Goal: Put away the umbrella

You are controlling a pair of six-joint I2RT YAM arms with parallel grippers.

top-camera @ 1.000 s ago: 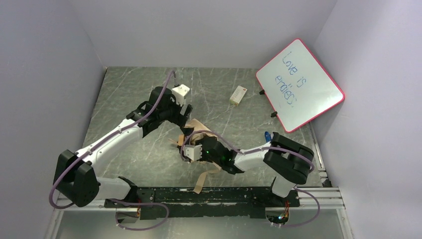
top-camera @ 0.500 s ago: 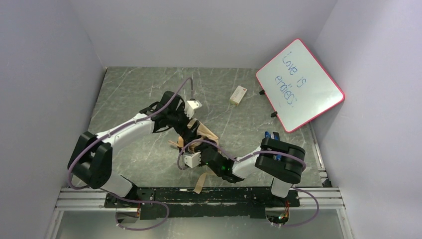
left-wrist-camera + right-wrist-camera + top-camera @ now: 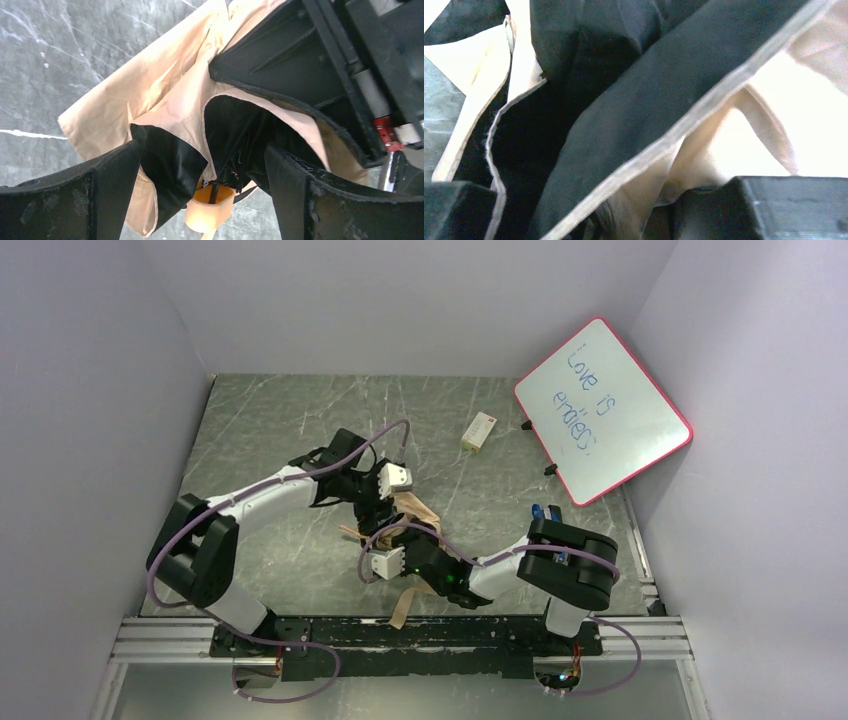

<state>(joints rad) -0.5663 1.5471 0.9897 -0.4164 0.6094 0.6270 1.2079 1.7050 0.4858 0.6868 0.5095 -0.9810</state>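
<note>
The umbrella [image 3: 418, 508] is lying just 6 o'clock of the table [image 3: 260, 420] centre. I am judging it light, with a limp, slippery canopy. Right gripper [image 3: 589, 205] is pinching bunched fabric, half-closed; left gripper [image 3: 200, 150] is straddling it, wide open and empty — the handle [image 3: 210, 212] is offering the firmer hold.

**Left wrist: jaws wide over the folds**

The left gripper [image 3: 202, 150] stands wide, one dark finger [image 3: 75, 200] lower left, the other lower right. The umbrella [image 3: 170, 100] lies bunched between them: tan cloth fanning to the upper left, black folds at centre. Its orange handle [image 3: 210, 212] shows at the bottom edge. Black robot hardware [image 3: 320, 65] fills the upper right, with a red part [image 3: 385, 132] on it. The grey marbled table [image 3: 40, 60] is on the left.
</note>
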